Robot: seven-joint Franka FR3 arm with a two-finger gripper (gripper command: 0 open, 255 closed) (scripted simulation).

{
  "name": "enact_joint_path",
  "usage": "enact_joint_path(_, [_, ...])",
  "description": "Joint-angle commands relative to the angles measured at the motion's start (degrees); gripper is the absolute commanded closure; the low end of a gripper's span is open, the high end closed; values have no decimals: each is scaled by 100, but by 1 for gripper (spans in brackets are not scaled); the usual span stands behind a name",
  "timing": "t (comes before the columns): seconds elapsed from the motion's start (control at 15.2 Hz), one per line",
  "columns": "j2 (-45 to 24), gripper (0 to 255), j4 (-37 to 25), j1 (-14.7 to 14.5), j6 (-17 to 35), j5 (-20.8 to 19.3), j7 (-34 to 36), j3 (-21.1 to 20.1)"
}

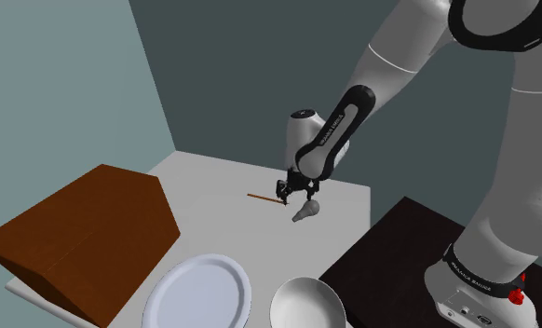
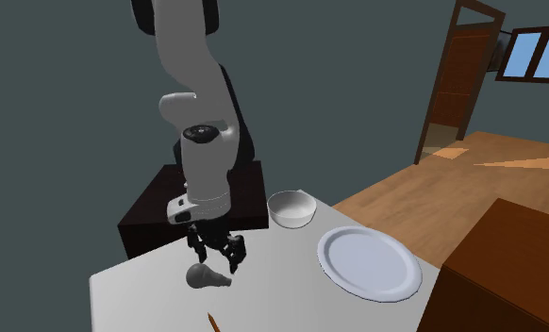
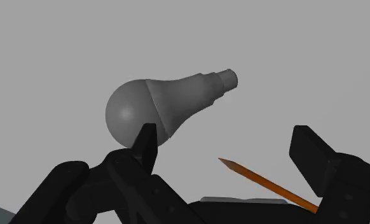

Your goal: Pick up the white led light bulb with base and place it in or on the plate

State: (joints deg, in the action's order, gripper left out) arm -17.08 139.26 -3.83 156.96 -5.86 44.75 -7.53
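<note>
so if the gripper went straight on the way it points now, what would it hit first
The gripper would likely meet bare table top first, between the light bulb and the pencil tip; the bulb lies close beside that line, so a graze is possible.

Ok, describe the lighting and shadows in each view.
Shoulder view: even light, plate and table bright. Second exterior view: dimmer, table greyer, a bright patch on the wooden floor. Wrist view: light bulb shaded grey, table flat grey, no cast shadow beneath it or the brown stick.
</note>
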Motion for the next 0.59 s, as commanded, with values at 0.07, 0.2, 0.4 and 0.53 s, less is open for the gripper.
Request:
enact_joint_path(0.07, [-43, 0, 5, 170, -172, 657, 1079, 279])
enact_joint_path(0.2, [-42, 0, 110, 285, -206, 1111, 1776, 444])
enact_joint_path(0.4, [-201, 0, 112, 295, -60, 1180, 1853, 457])
enact_joint_path(0.53, [-367, 0, 90, 293, 83, 1189, 1845, 450])
